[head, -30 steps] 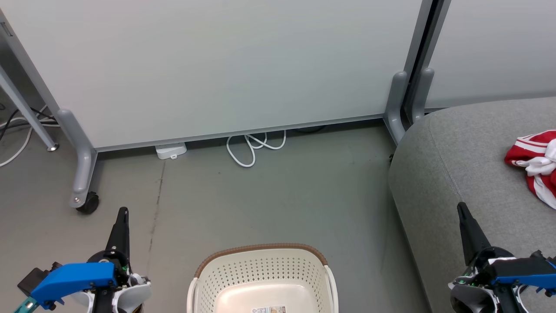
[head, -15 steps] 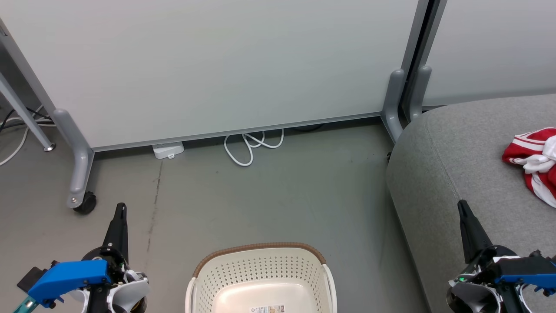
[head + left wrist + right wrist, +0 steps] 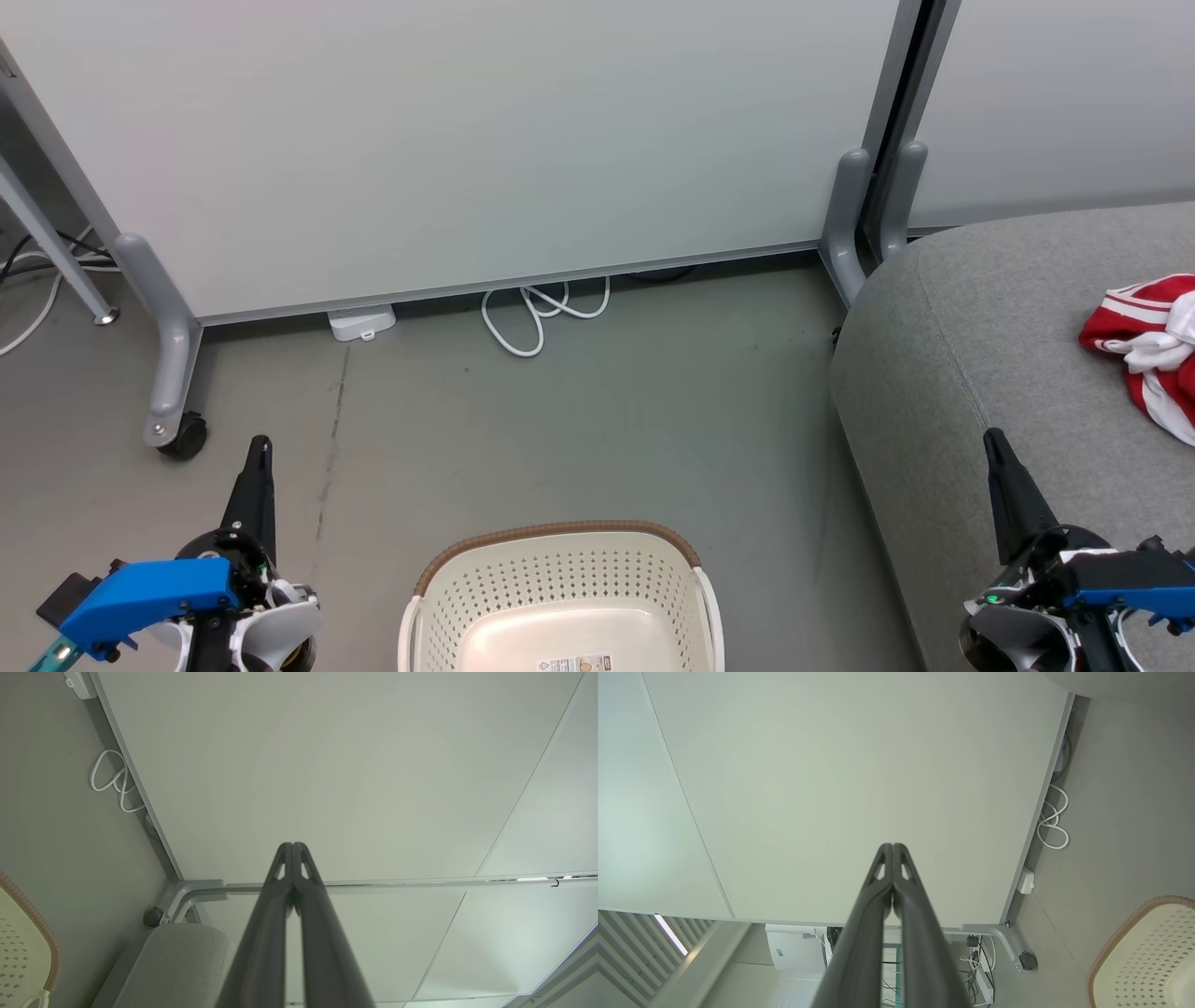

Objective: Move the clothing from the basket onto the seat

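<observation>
Two long dark grippers are seen low in the head view, each with its tapered fingers pressed together into one narrow point and nothing held between them. The left gripper (image 3: pixel 260 446) is seen against the smooth grey floor (image 3: pixel 607 420) at the lower left, and the right gripper (image 3: pixel 991 439) against the seat (image 3: pixel 980 327) at the lower right. In both wrist views the matte fingers are shown meeting at their tips, with a small triangular cut-out in each.

The clothing (image 3: pixel 1144 350) is found on the seat at the right edge of the head view. It is a crumpled heap of soft red fabric with white stripes and folds, cut off by the frame and well apart from the basket (image 3: pixel 560 530).

The basket is set on the floor between the grippers, at the bottom edge. It is made of cream plastic with rounded corners, walls pierced by rows of small holes and a brown woven-look rim. A small printed label (image 3: pixel 579 665) is seen on its smooth bottom. The seat is covered in grey, finely textured cloth, with a rounded corner and a stitched seam.

Behind, a pale smooth partition panel (image 3: pixel 467 140) is carried on curved grey feet, one of them fitted with a black castor (image 3: pixel 182 437). A white cable (image 3: pixel 541 313) lies looped under its lower edge, near a small white box (image 3: pixel 361 322).
</observation>
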